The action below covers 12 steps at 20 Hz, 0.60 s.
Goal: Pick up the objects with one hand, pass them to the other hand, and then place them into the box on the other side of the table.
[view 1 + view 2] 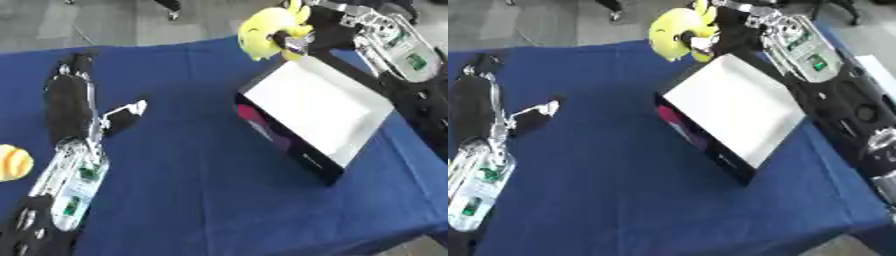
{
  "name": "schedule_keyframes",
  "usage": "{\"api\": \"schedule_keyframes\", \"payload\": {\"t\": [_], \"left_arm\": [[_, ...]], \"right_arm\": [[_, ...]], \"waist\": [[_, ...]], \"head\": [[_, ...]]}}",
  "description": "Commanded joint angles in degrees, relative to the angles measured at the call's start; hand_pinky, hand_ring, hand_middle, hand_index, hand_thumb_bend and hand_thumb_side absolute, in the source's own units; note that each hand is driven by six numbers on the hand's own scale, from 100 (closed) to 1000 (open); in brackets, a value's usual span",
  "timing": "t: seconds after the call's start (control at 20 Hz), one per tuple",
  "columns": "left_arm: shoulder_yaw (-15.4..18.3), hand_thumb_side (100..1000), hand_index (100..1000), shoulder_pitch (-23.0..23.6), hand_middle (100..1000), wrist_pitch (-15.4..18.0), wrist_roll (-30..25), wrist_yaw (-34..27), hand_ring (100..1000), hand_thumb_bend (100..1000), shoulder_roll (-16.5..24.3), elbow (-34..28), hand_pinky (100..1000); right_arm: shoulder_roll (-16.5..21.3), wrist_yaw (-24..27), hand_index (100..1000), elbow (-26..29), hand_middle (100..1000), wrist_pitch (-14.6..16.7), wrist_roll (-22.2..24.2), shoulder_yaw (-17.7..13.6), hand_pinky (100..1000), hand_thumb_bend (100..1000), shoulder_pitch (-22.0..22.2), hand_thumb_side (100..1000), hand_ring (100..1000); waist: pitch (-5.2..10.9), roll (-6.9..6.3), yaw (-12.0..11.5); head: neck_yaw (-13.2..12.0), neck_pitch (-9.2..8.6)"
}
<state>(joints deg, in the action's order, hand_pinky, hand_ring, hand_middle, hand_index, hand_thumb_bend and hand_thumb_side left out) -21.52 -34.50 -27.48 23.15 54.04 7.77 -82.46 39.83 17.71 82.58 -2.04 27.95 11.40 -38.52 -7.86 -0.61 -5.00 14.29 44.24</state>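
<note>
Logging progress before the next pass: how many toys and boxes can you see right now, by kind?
Yellow plush toy, held in the right hand above the box: 1
Yellow ball at the table's left edge: 1
Box, white inside: 1
Total: 3

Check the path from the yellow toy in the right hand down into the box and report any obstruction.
Nothing visible blocks it. The right hand holds the yellow toy above the far edge of the box, whose white inside lies open with nothing in it.
</note>
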Motion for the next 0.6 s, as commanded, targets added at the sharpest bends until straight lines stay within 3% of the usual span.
{"api": "schedule_keyframes", "payload": {"t": [0.05, 0.6], "left_arm": [[0.88, 306, 813, -0.34, 631, -0.49, 0.14, -0.47, 777, 752, 1.64, -1.47, 773], [1.49, 319, 813, 1.04, 631, -1.31, -0.06, -1.89, 778, 749, 3.72, -2.21, 774]], "right_arm": [[2.89, -0.44, 733, 1.76, 668, 0.58, -1.38, -1.57, 1000, 100, 0.54, 100, 1000], [4.75, -4.27, 741, 1.69, 682, 2.98, -5.37, -4.72, 1000, 100, 7.26, 100, 1000]], "waist": [[2.23, -0.69, 0.20], [2.23, -1.04, 0.86]], "head": [[0.39, -0.12], [1.09, -0.12]]}}
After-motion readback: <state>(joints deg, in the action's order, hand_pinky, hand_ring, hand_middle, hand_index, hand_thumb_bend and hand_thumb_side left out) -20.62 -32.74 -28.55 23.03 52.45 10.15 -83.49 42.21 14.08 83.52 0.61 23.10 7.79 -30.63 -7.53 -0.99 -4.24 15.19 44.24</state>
